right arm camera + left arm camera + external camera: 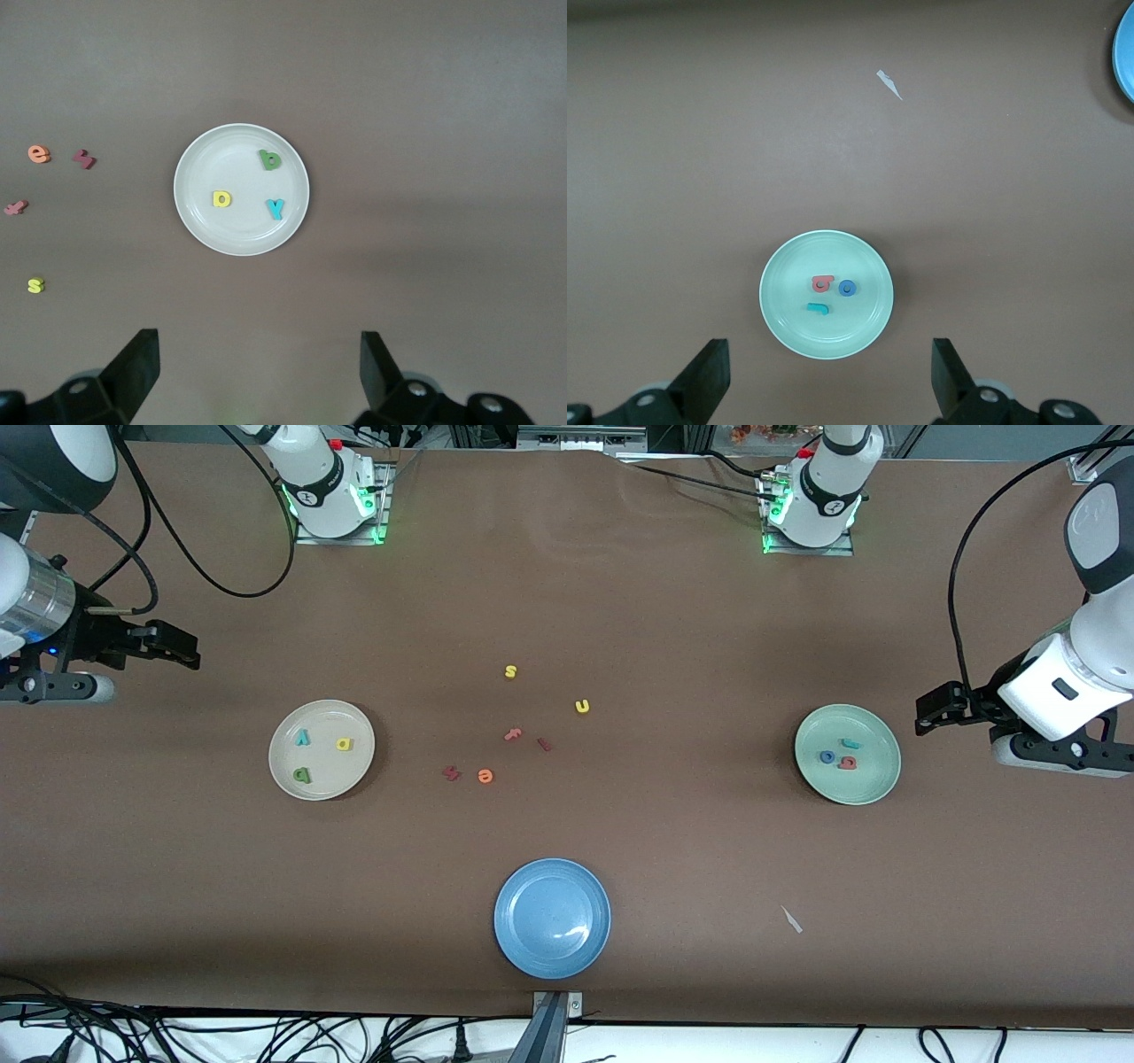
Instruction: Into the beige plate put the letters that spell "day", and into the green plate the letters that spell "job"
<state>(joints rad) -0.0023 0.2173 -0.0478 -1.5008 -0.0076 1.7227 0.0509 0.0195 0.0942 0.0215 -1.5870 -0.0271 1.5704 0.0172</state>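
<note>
green d (302, 775), yellow a (345, 744) and teal y (303, 736) lie in the beige plate (292, 724) toward the right arm's end. teal j (850, 743), blue o (827, 757) and pinkish-red b (848, 763) lie in the green plate (873, 786) toward the left arm's end. right gripper (257, 376) and left gripper (830, 385) hang released, empty, fingers spread, each over bare table beside its plate.

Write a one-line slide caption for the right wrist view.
Open right gripper over bare table beside the beige plate holding green d, yellow a and teal y.
</note>
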